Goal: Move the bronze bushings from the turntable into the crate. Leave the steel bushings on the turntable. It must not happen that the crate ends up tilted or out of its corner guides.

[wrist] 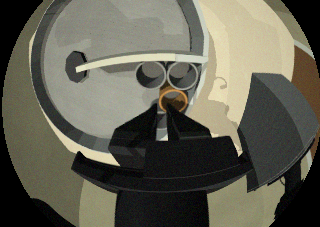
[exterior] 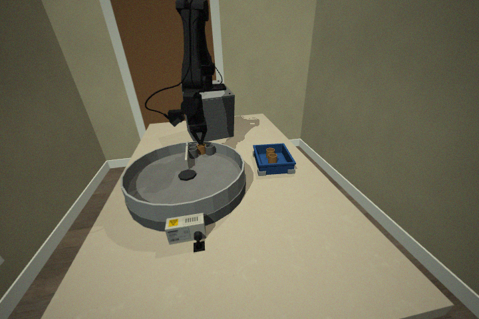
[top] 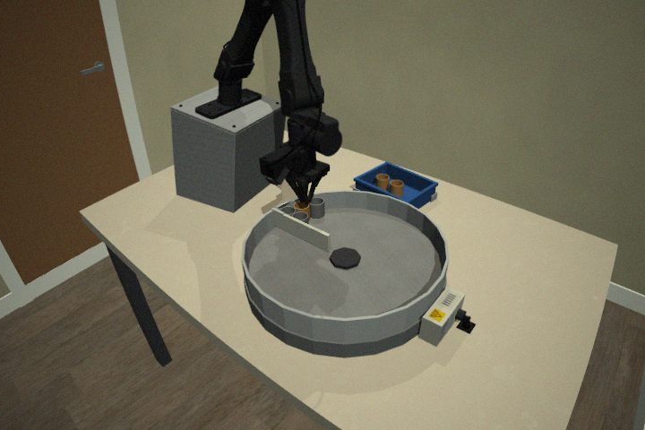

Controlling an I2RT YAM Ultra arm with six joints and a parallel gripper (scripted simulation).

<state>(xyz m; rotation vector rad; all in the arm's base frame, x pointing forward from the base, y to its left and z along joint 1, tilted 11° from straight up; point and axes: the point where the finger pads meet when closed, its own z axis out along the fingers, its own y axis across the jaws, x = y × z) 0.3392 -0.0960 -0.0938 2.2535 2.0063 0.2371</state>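
Observation:
A bronze bushing stands upright on the turntable. Steel bushings stand close around it. My gripper is low over the bronze bushing, its fingers slightly apart. In the wrist view one fingertip shows inside the bushing's ring and the other outside, on either side of its wall; the exact contact is hidden. Two bronze bushings stand in the blue crate.
A pale divider bar runs from the turntable's wall towards its dark hub, beside the bushings. The turntable has a raised rim. A control box sits against its outside.

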